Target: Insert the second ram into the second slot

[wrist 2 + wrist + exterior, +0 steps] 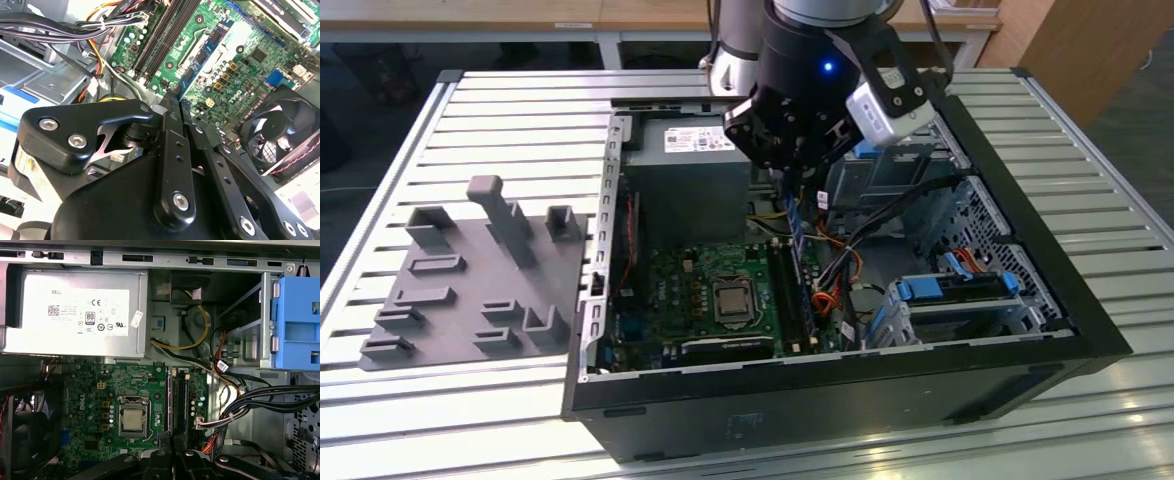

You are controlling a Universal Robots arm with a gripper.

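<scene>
- Alignment is the thing to watch: the second ram point(794, 222) hangs under the gripper point(795, 185), directly over the memory slots point(790, 295) on the motherboard point(707, 290). It sits inside the open computer case point(1067, 300). By my reading it is above the board and not seated.
- In the second wrist view the blue stick point(205, 52) runs straight out from the fingertips point(170, 107). Its long axis is parallel to the dark slots point(160, 40) (the sideways offset there looks like the camera's angle, not a real misalignment).
- In the first wrist view the fingers point(164, 439) stand in line with the slots point(177, 400). The slots lie between the processor socket point(134, 420) and the cable bundle point(260, 400).
- The fingers are drawn almost together and pinch the stick across its flat faces, near the middle of its length. They touch nothing else that I can see.
- I cannot tell which slot of the pair the stick's lower edge is over, nor whether the neighbouring slot is filled.
</scene>
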